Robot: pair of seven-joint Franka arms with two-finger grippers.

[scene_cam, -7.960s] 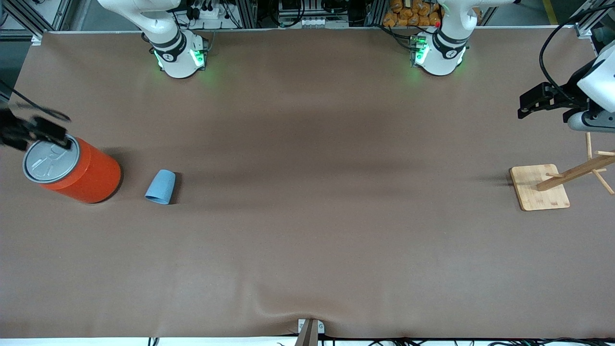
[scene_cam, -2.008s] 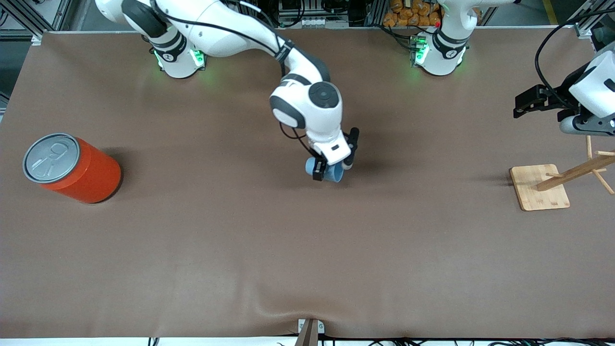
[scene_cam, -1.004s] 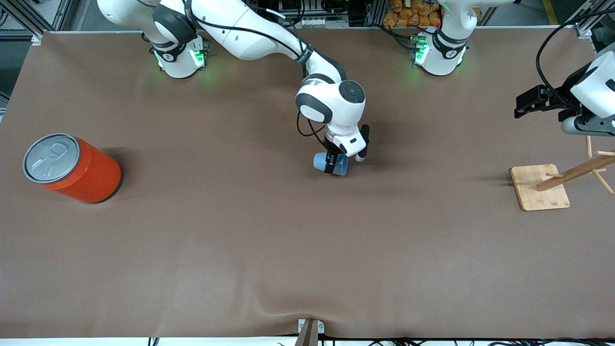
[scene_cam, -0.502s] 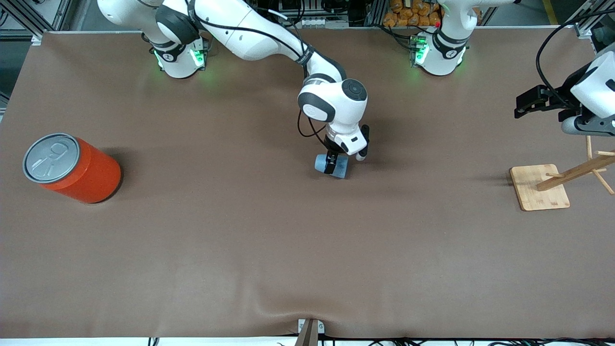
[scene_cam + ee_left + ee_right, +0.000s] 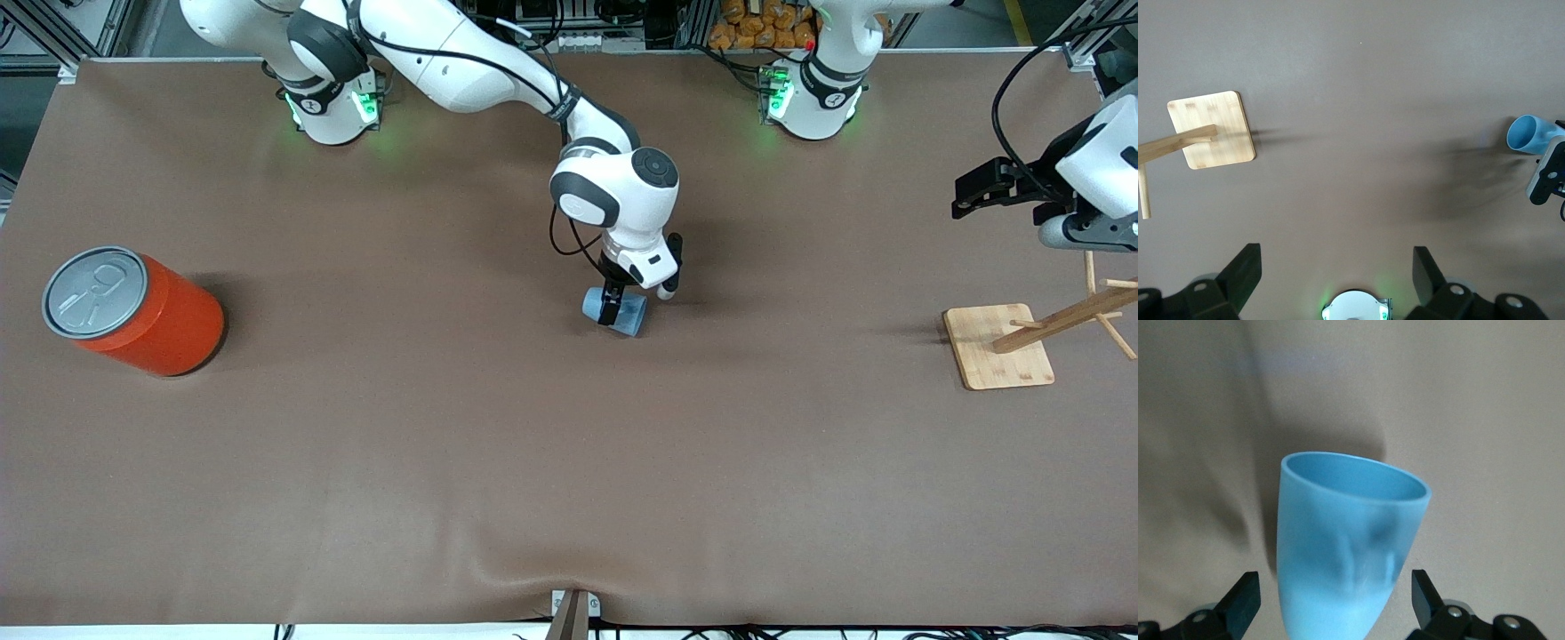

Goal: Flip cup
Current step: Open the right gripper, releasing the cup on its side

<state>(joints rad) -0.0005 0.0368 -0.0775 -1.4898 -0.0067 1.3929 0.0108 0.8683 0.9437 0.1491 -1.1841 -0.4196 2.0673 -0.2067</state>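
Note:
The light-blue cup (image 5: 626, 314) is at the middle of the table, tipped on its side, its mouth toward the left arm's end. My right gripper (image 5: 637, 292) is down over it, open. In the right wrist view the cup (image 5: 1348, 540) sits between the fingers (image 5: 1243, 597) with a gap on each side. The cup's open mouth also shows in the left wrist view (image 5: 1528, 133). My left gripper (image 5: 969, 197) is open and empty (image 5: 1337, 273), and waits above the table at the left arm's end.
A large orange can (image 5: 133, 311) with a grey lid stands at the right arm's end. A wooden rack on a square base (image 5: 997, 347) stands at the left arm's end, below my left gripper; it also shows in the left wrist view (image 5: 1211, 130).
My right arm has carried the cup from beside the orange can to the table's middle and lowered it. Over the last half second it has hardly moved. The left arm has stayed put.

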